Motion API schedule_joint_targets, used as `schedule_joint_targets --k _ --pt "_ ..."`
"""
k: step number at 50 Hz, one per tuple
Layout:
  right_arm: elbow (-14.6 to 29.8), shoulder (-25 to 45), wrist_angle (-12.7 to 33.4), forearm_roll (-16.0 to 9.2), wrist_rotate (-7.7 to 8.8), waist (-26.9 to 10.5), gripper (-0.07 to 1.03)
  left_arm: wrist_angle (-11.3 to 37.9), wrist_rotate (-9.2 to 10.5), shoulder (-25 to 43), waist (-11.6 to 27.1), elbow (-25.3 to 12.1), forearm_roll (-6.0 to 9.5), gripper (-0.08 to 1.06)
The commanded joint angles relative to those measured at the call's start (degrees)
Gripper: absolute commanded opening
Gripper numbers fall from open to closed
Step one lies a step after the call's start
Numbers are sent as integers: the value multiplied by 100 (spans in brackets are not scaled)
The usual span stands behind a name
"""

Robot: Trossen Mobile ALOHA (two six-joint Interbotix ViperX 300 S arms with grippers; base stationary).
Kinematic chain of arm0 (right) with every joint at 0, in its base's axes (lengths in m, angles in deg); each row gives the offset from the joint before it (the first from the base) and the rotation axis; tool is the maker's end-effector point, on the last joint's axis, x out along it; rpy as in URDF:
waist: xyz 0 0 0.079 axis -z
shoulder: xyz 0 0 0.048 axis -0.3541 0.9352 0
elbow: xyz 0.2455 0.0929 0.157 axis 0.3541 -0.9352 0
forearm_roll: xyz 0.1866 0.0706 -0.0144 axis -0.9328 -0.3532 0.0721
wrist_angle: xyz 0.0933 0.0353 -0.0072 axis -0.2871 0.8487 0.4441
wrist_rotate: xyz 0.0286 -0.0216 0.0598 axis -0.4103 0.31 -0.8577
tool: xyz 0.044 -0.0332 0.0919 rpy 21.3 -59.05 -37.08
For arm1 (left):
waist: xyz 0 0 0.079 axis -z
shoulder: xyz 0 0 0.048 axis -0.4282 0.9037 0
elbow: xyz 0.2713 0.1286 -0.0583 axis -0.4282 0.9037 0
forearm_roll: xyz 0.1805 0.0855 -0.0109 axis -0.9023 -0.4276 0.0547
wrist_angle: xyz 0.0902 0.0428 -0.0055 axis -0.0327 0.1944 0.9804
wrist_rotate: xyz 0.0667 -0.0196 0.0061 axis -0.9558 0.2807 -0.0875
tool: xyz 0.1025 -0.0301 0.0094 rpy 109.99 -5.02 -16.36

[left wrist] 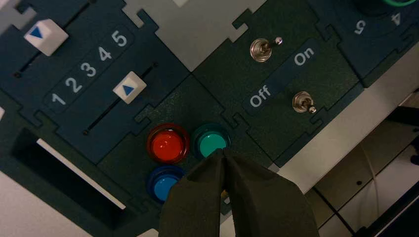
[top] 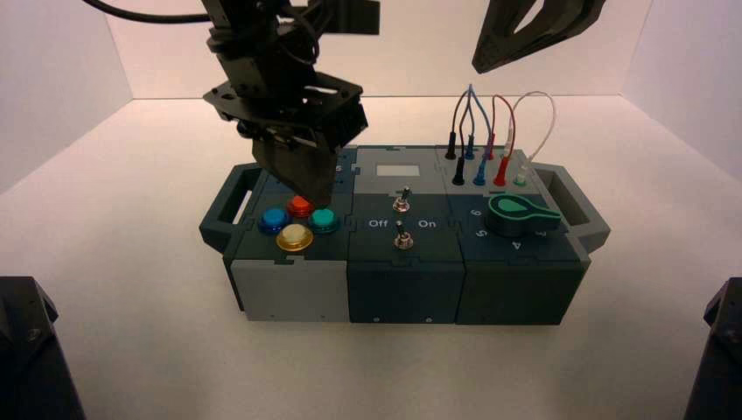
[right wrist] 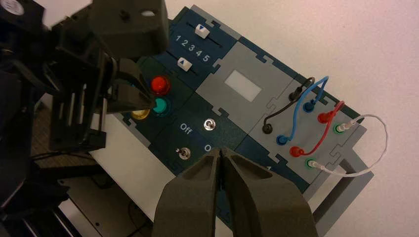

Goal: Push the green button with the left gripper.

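The green button (left wrist: 211, 141) is seen in the cluster of 4 dome buttons on the left-hand module of the box (top: 289, 293), near that module's front edge; within the cluster it is the button nearest the middle module. The red button (left wrist: 167, 143) is just beside it, the blue button (left wrist: 163, 185) lies beyond the red one towards the box's left handle (top: 229, 203), and the yellow button (top: 295, 236) sits nearest the box's front edge.

The left gripper (left wrist: 223, 154) is held over the cluster with its jaws closed together, nothing between them. In the left wrist view the joined tip is seen at the edge of the green dome; whether it is pressed onto the dome cannot be told.

Behind the buttons, 2 white sliders (left wrist: 129, 90) are set along a scale numbered 1 to 5. On the middle module 2 toggle switches (left wrist: 262, 48) are placed between the words Off and On, with a white panel (top: 397, 171) behind them. On the right-hand module a green knob (top: 518, 209) is mounted, and looped wires (top: 507, 118) are plugged in at the back right corner.

The right gripper (right wrist: 221, 154) is held high above the box's right side, its jaws closed on nothing. The box rests on a white surface (top: 131, 262).
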Motion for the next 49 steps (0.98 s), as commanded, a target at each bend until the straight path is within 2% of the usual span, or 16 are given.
schedule_joint_targets --k 1,9,20,31,38,49 --pt "193 -44 -35 -9 -9 9 -2 -44 -26 88 18 -141 -18 -3" --pt "193 -53 -44 -18 -18 9 -2 -44 -35 360 18 -132 -35 -3" --pt "193 -79 -44 -26 -35 9 -2 -18 -44 369 18 -132 -62 -3" --pt "167 -97 -62 -35 -44 9 -2 202 18 -431 18 -123 -35 -3" --pt "114 -97 -123 -44 -79 9 -2 290 18 -914 18 -114 -70 -3" --pt "70 -97 -167 -44 -167 18 -2 404 -18 -1055 18 -141 -149 -3"
